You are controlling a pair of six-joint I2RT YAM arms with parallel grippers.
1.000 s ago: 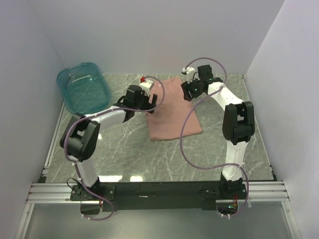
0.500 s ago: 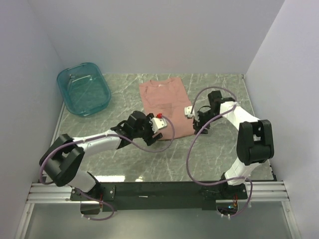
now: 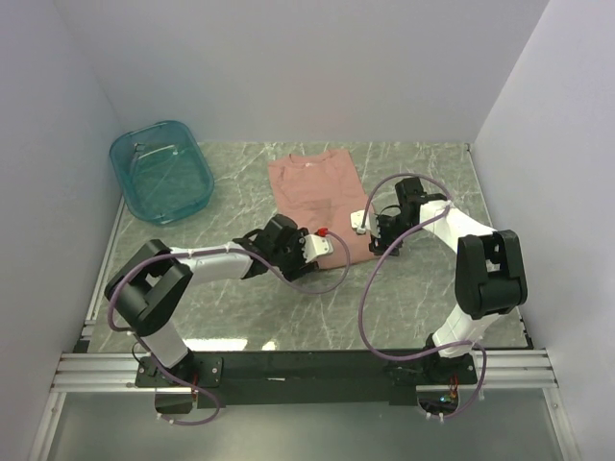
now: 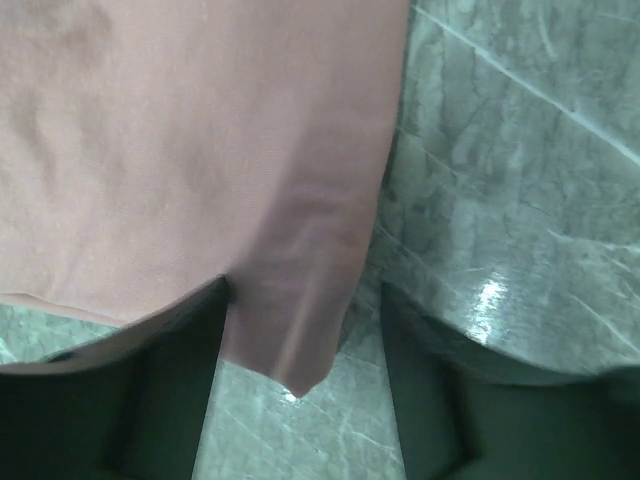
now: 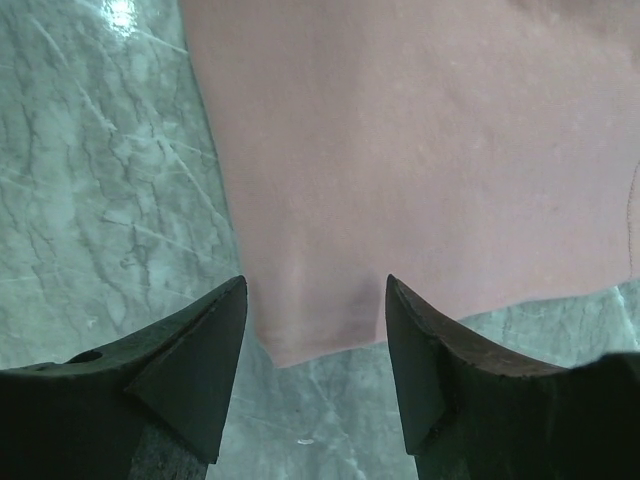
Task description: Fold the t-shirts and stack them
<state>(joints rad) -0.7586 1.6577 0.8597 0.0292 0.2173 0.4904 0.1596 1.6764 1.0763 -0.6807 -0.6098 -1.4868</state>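
Note:
The dusty-pink t-shirt (image 3: 317, 192) lies flat on the marble table (image 3: 240, 298), collar toward the back wall. My left gripper (image 3: 300, 252) sits low at its near left corner. In the left wrist view the pink cloth (image 4: 200, 150) fills the top and one corner hangs between the spread jaws of my left gripper (image 4: 300, 385). My right gripper (image 3: 382, 240) is at the shirt's near right corner. The right wrist view shows the shirt's (image 5: 420, 150) corner between the dark fingers (image 5: 200, 370) of my right gripper (image 5: 315, 365), which stands open.
A translucent teal tub (image 3: 160, 171) stands at the back left of the table. White walls close in the back and both sides. Purple cables loop off both arms over the table.
One second ago both grippers were at the back over a skewed shirt. They came to its near edge and the shirt still lies skewed. The left jaws have narrowed.

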